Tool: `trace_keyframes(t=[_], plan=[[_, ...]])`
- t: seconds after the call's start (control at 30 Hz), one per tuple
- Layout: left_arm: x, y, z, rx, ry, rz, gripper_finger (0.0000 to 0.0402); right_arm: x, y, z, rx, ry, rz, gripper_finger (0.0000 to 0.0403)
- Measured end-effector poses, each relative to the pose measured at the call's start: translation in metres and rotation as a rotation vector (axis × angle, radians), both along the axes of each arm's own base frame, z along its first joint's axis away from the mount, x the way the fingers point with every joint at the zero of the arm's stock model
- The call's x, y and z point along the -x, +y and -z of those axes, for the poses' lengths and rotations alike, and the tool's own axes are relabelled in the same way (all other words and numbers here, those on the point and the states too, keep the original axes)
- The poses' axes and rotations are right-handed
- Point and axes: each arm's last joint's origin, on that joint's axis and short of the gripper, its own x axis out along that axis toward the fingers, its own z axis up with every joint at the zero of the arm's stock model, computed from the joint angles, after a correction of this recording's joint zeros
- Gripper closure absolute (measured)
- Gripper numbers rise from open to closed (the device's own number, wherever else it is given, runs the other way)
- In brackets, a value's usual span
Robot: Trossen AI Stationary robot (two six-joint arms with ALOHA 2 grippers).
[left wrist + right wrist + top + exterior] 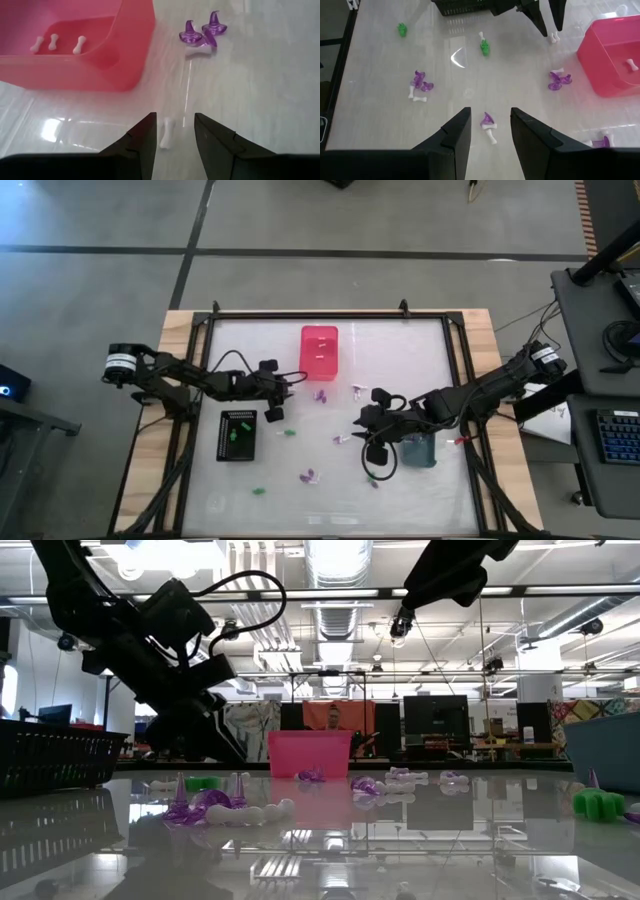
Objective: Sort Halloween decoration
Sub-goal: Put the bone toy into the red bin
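the halloween decoration [318, 394], a scatter of tiny green, purple and white plastic pieces, lies across the glossy white table [330, 500] in the high view, mostly between the two arms. a pink plastic bin [319, 350] stands at the far middle with white pieces inside, a black slotted plastic bin [237, 435] holds green pieces on the left, and a grey-blue plastic container [419, 450] sits under the right arm. the left gripper [280, 408] is just right of the black bin; the right gripper [362, 432] hangs over the table's middle near a purple and white pair.

in the low view, purple witch hats [190, 808] and a white bone [250, 814] lie close to the camera, a green piece [597, 803] at the right, and the pink bin stands behind them.

in the left wrist view, the left gripper [172, 145] has its fingers parted with a clear gap, a small white plastic bone [167, 133] lying on the table between the tips; whether they touch it i cannot tell. three white bones lie in the pink bin beside it, with two purple hats farther off.

in the right wrist view, the right gripper [489, 137] is likewise parted and holds nothing; a purple hat with a white bone [488, 125] lies on the table between its fingertips. green pieces [484, 48] lie near the black bin.
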Motion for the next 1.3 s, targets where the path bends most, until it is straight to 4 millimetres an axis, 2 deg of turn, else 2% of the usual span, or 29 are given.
trace_keyframes(t=[0.77, 1.0, 1.3], plan=[[-0.004, 0.0, -0.004, 0.026, -0.035, 0.01, 0.0287, 0.0, 0.0, 0.0, 0.0, -0.002, 0.0, 0.0275], [-0.008, 0.0, -0.008, 0.047, 0.106, 0.003, 0.0296, 0.0, 0.0, 0.0, -0.001, -0.006, -0.001, 0.0275], [-0.014, 0.007, -0.016, 0.014, 0.12, 0.018, 0.0317, -0.001, 0.0, 0.0, -0.003, -0.011, -0.001, 0.0275]])
